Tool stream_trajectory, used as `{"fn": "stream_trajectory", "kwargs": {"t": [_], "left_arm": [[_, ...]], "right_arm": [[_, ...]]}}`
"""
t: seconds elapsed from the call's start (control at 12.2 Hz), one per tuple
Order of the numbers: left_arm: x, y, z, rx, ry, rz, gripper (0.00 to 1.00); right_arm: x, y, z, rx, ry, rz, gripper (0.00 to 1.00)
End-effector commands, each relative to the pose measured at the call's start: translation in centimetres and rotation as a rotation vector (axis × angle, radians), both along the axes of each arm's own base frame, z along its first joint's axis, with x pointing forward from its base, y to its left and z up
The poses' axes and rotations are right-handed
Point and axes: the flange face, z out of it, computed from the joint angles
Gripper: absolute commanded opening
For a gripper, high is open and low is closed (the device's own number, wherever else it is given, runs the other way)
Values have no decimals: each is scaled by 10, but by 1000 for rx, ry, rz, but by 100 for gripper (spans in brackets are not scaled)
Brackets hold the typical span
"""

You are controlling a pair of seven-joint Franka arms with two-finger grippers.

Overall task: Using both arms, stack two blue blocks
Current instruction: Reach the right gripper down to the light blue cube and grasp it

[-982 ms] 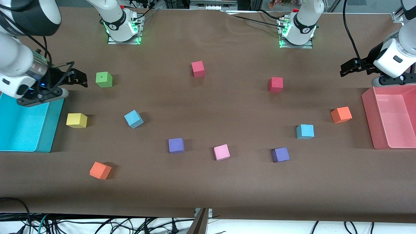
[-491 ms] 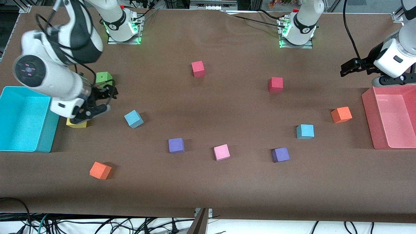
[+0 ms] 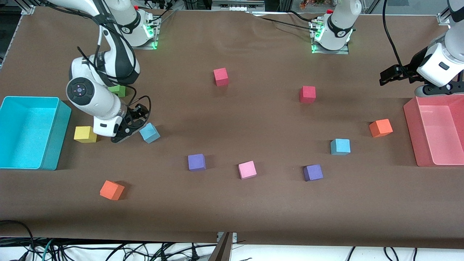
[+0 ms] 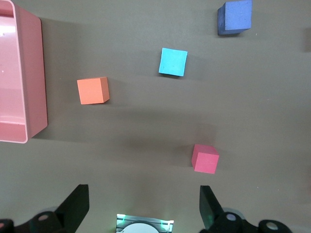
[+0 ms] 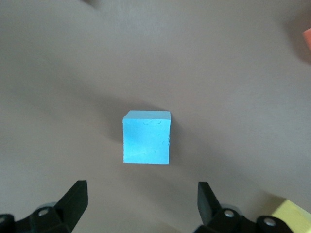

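You are looking down on a brown table (image 3: 232, 203) scattered with small coloured cubes. Your right gripper (image 3: 135, 123) is coming down near one blue block (image 3: 149, 132), still well above the table; the block sits toward the right arm's end of the table; the jaws stand wide apart and hold nothing. In the right wrist view that same blue block (image 5: 146, 137) lies on the table ahead of the two spread fingertips (image 5: 73, 196), not between them, with the corner of a yellow cube (image 5: 291, 213) at the edge.

The second blue block (image 3: 340, 146) rests toward the left arm's end of the table, well apart from the first. An orange cube (image 3: 380, 127) lies near it, a purple cube (image 3: 313, 172) nearer to the front camera, and a red cube (image 3: 307, 94) farther from it.

Your left gripper (image 3: 389, 77) waits in the air beside the pink bin (image 3: 411, 134), jaws fully spread and empty. The left wrist view shows the second blue block (image 4: 173, 61) far below, along with the orange cube (image 4: 92, 91), the red cube (image 4: 205, 158) and the pink bin's wall (image 4: 36, 77).

A cyan bin (image 3: 59, 137) stands at the right arm's end, with a yellow cube (image 3: 85, 134) beside it.
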Motion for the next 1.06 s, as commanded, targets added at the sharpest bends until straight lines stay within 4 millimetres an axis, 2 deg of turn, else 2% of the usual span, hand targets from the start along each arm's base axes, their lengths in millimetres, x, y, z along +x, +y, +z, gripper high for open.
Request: {"fn": "stream_trajectory", "kwargs": {"t": [0.0,0.25,0.33,0.65,0.82,0.9,0.98], "left_arm": [[-3,0,5,-20,-2,-3,100],[-4,0,4,-20,0,-3,100],[-4,0,4,-20,0,-3,100],[-3,0,5,-20,-2,-2,100],[-3,0,5,-20,-2,-3,100],[-3,0,5,-20,-2,-2,100],[-3,0,5,-21,-2,-1,100]], "right_arm": [[-1,0,-26,11,-17,32,100],[4,0,-61,10,-30,34,100],[4,1,-64,12,-29,34,100],[0,0,-94,2,1,35,100],[0,4,-98,6,-7,41,99],[0,4,-102,7,-11,41,82],[0,6,-104,9,-16,44,57]]}}
